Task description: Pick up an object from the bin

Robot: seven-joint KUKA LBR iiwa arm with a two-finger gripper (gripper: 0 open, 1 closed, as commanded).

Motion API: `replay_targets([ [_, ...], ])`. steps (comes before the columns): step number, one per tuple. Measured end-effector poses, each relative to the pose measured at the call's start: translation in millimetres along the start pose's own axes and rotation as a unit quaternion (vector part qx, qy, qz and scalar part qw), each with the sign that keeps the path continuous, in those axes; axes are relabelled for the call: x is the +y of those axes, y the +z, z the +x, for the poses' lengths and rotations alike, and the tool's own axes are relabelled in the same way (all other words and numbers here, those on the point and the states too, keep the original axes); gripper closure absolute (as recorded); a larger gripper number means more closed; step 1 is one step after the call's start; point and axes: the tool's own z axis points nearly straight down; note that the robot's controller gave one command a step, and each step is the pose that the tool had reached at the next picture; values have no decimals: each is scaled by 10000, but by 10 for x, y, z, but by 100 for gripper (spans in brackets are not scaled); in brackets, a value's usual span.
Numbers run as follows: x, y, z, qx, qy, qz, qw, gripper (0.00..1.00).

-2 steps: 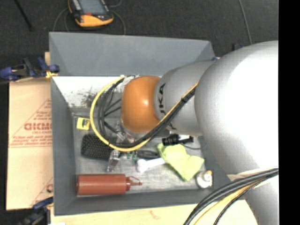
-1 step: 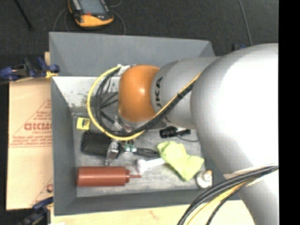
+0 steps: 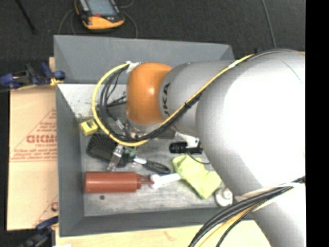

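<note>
One arm: extended from the right, its orange wrist cover (image 3: 146, 94) set over the grey bin (image 3: 69, 179).
Gripper (image 3: 117, 157): lowered at the bin's left-centre.
Claw state: cannot be told.
Nearest thing: black ridged block (image 3: 100, 147), just beside the gripper on its left.
Red-brown bottle (image 3: 110, 182): laid on its side near the front wall.
Yellow-green cloth (image 3: 198, 176): crumpled at front right.

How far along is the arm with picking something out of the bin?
Nothing looks picked up: the red-brown bottle and yellow-green cloth lie on the bin floor. In hand: the gripper is down in the bin beside a black block. Left: gripping one thing and lifting it out.
</note>
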Motion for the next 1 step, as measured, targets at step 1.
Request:
replay_targets([
  [1,-126,-35,-432,-10,810,-51,9967,100],
])
